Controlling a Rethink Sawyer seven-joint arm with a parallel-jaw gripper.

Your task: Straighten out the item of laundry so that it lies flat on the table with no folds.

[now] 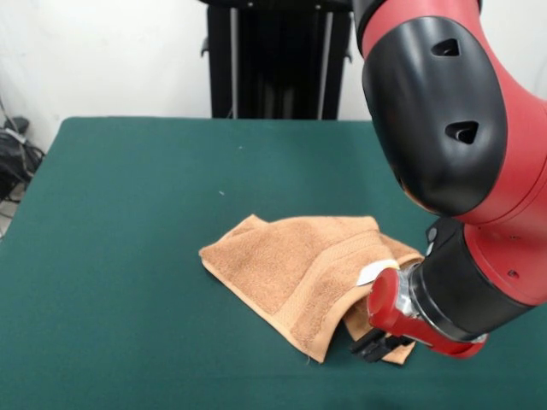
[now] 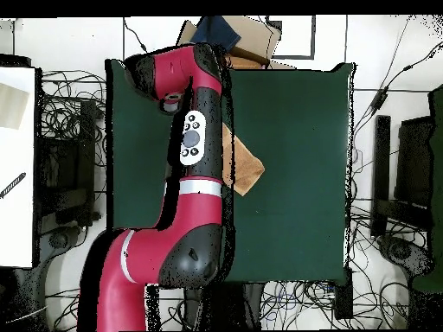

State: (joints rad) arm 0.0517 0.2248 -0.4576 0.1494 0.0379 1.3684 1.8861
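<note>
The item of laundry (image 1: 295,265) is a tan terry towel lying folded over itself near the middle of the green table (image 1: 128,213), with a border band along its near edge and a small white tag (image 1: 374,272) at its right side. My gripper (image 1: 382,345) is down at the towel's near right corner, touching or just over the cloth; whether it holds the cloth is unclear. From overhead, only the right part of the towel (image 2: 246,164) shows on the table (image 2: 294,130). The red arm (image 2: 199,147) covers the rest of it and hides the gripper.
The bulky red and black arm (image 1: 453,128) fills the right side of the front view and hides the table behind it. Around the table, the overhead view shows a cardboard box (image 2: 251,39), tangled cables (image 2: 60,112) and a white surface (image 2: 17,164).
</note>
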